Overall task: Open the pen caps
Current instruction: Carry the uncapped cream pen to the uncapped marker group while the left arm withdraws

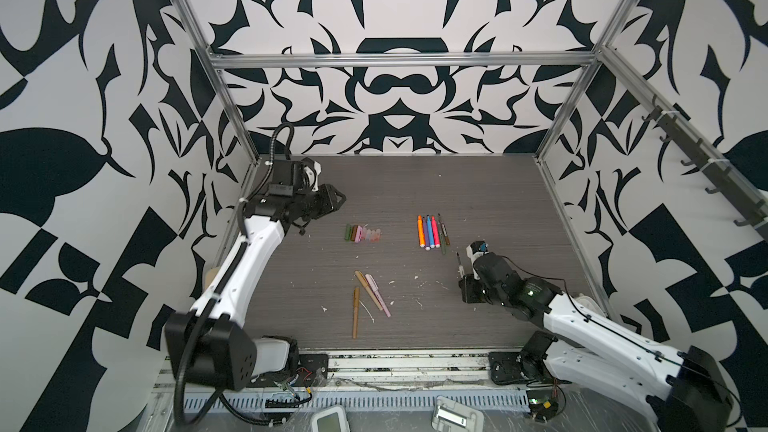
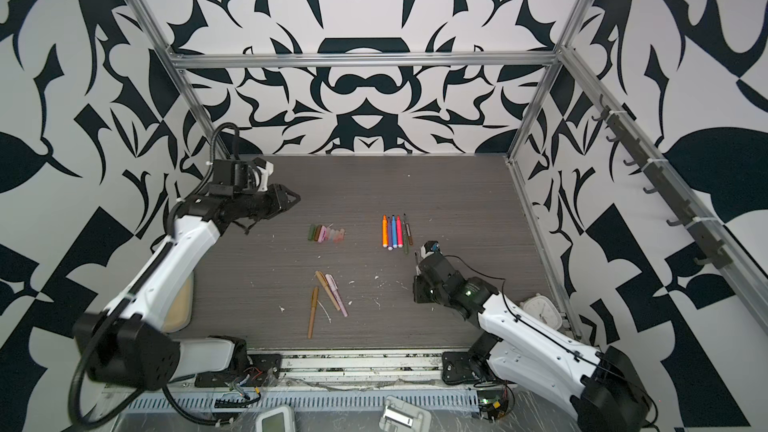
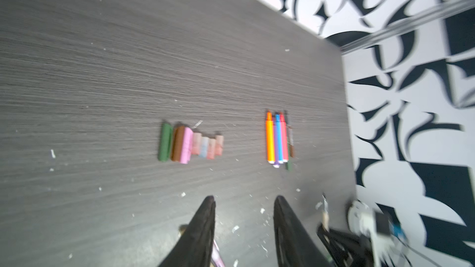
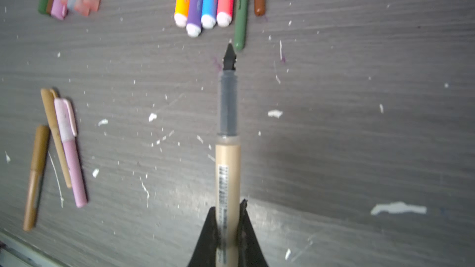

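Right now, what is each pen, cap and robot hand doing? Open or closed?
Left gripper: open, empty.
Right gripper: shut on the tan pen.
Tan pen: held, cap off, tip bare.
Row of six pens: lying side by side, caps off.
Row of caps: off the pens, lying side by side.
Three front pens: lying down, caps on.

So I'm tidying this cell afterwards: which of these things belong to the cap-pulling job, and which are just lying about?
Job:
row of pulled caps; row of uncapped pens; three capped pens; tan pen in the right gripper.

Lying about:
white scraps; small white clock; screened device at the front.
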